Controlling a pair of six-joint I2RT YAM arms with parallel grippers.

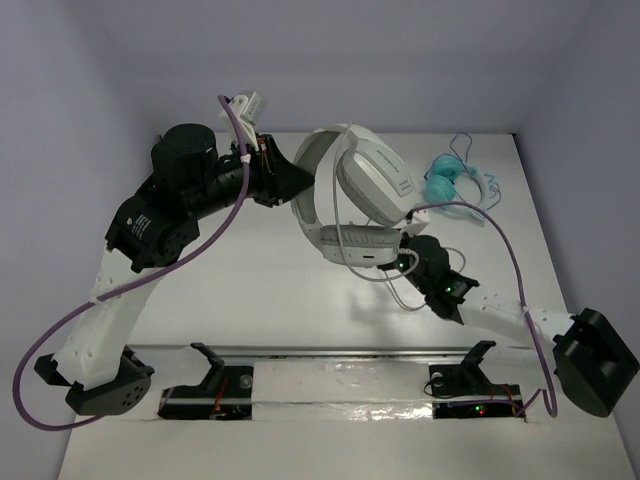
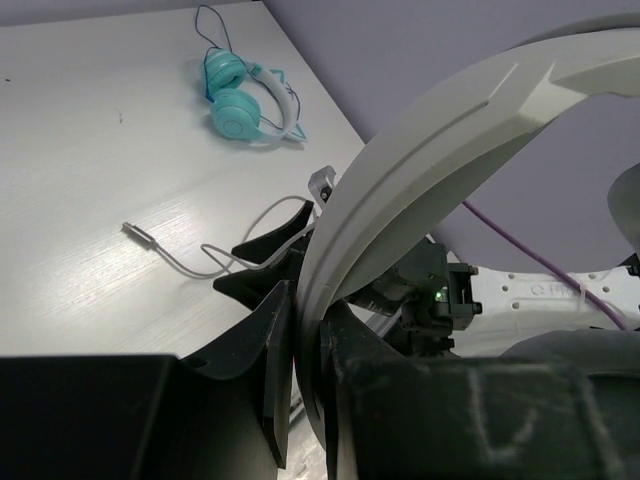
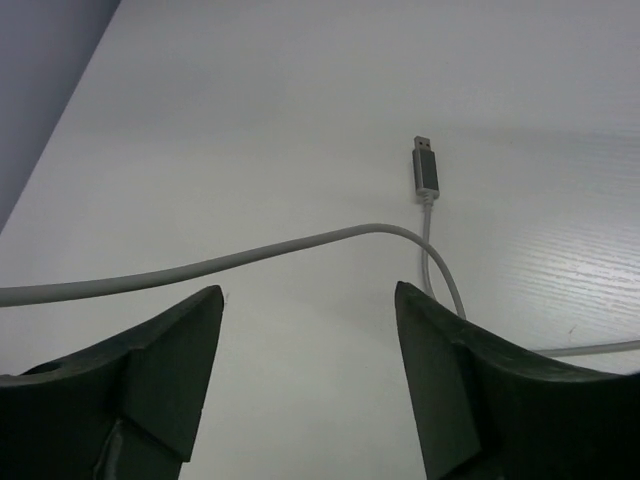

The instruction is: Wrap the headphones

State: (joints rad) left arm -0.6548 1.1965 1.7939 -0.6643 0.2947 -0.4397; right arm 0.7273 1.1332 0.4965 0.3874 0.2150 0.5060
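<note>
The large white headphones hang lifted above the table. My left gripper is shut on their wide headband, which runs between my fingers in the left wrist view, where the gripper is at the bottom. The thin grey cable hangs from the lower ear cup and lies on the table. My right gripper is open and empty just under that ear cup. In the right wrist view the cable crosses ahead of the open gripper, untouched, and its plug lies flat beyond.
Small teal headphones with a thin blue cord lie at the table's far right, also seen in the left wrist view. The cable's plug end rests on the white table. Purple walls enclose the back and sides.
</note>
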